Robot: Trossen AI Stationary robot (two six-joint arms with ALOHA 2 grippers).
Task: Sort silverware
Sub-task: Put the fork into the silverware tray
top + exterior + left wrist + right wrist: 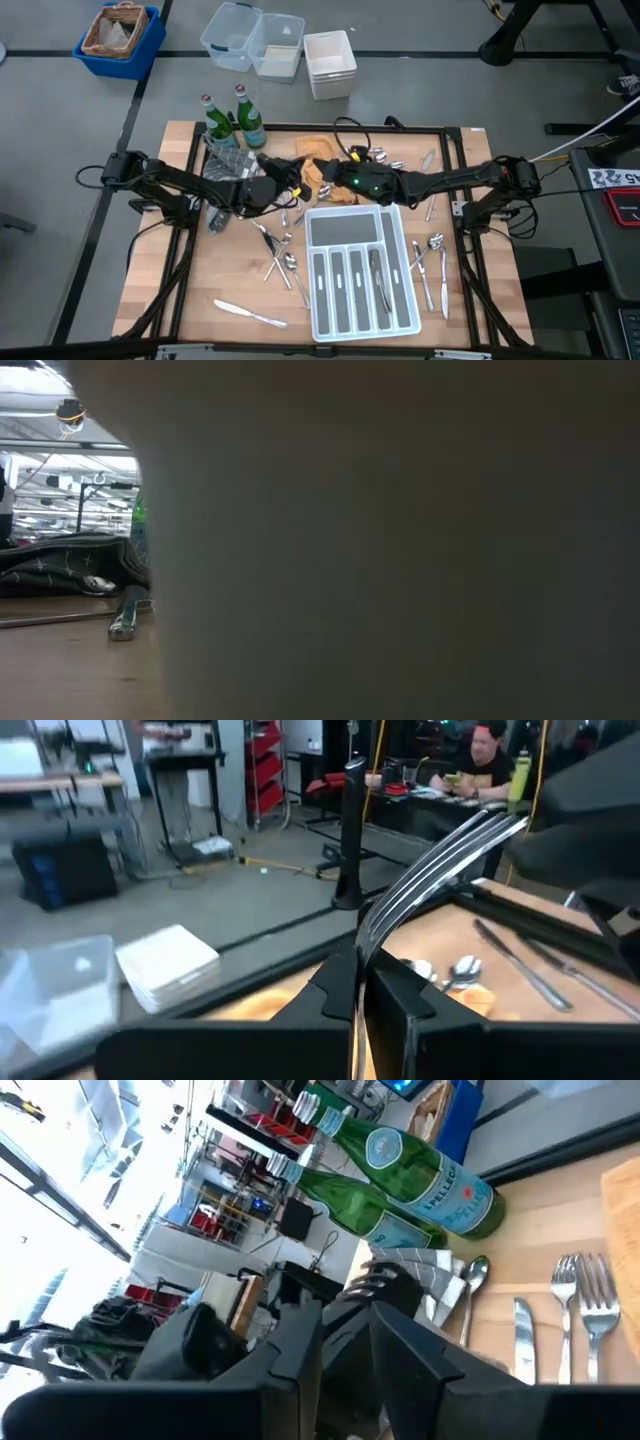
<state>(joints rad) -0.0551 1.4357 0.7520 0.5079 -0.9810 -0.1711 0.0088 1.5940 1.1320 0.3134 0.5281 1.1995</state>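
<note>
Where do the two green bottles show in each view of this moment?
High view: green bottles stand at the table's far left edge, behind the left gripper.
Low view: only a green sliver at the left; mostly blocked.
Left wrist view: not in it.
Right wrist view: upper middle, tilted.
Shared landmark: the bottles' labels.

Both arms crowded mid-table above the white tray (pixel 318 322), green bottles (pixel 234 121) apparently close behind.

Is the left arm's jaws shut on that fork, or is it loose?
Shut on it. In the left wrist view the left gripper has its jaws closed against the fork, whose tines stick out, lifted off the table.
</note>
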